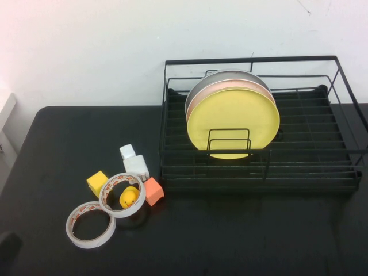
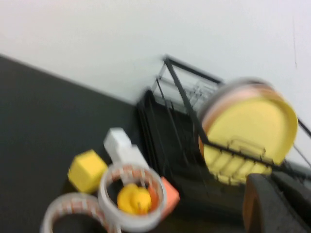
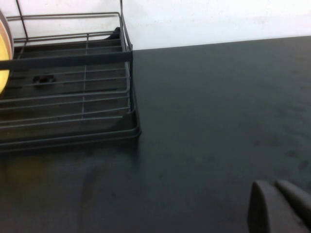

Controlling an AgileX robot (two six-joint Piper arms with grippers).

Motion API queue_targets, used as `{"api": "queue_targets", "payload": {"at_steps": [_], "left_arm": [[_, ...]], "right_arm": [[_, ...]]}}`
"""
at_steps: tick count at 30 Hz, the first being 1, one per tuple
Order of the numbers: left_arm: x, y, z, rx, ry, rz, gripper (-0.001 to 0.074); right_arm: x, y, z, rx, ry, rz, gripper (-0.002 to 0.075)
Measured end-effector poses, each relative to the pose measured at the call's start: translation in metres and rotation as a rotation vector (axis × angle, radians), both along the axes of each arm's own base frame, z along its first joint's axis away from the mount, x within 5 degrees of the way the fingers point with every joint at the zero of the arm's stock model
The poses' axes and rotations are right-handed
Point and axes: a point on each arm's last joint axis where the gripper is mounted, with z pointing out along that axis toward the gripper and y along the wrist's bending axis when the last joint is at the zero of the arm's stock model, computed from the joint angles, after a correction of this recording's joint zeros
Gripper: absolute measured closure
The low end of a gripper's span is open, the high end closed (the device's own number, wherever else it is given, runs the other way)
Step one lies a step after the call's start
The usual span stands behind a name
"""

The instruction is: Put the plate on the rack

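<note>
Yellow plate (image 1: pixel 233 123) stands upright in the black wire rack (image 1: pixel 261 172), upper right of the high view, against a pink plate (image 1: pixel 214 91). The wrist views show the pincers: left pincer (image 2: pixel 272 206) and right pincer (image 3: pixel 279 206), each at lower right; opening cannot be told

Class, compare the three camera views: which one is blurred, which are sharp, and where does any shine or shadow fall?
High view: sharp; the plate stands evenly lit in the rack. Left wrist view: smeared throughout, tape ring and left gripper soft-edged. Right wrist view: fairly sharp, pale sheen across the table, shadow beside the rack, right gripper dark at the edge.
</note>
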Motion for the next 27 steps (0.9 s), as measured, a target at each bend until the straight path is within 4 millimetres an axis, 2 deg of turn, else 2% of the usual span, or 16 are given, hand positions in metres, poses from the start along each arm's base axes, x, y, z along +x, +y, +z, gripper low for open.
{"api": "queue_targets", "payload": {"at_steps": [7,12,16,20,27], "left_arm": [[0.001,0.004,0.003,0.023,-0.112,0.077,0.0739],[-0.005,0.001,-0.007,0.152,-0.180,0.045,0.0738],[-0.010,0.000,-0.021,0.174,-0.131,0.042,0.0738],[-0.013,0.006,-0.028,0.130,-0.039,0.130,0.0738],[-0.017,0.016,-0.037,0.231,0.030,0.256,0.0738]], "right_arm": [[0.000,0.000,0.000,0.000,0.000,0.000,0.0728],[0.000,0.000,0.000,0.000,0.000,0.000,0.0728],[0.000,0.000,0.000,0.000,0.000,0.000,0.0728],[0.000,0.000,0.000,0.000,0.000,0.001,0.0728],[0.000,0.000,0.000,0.000,0.000,0.002,0.0728]]}}
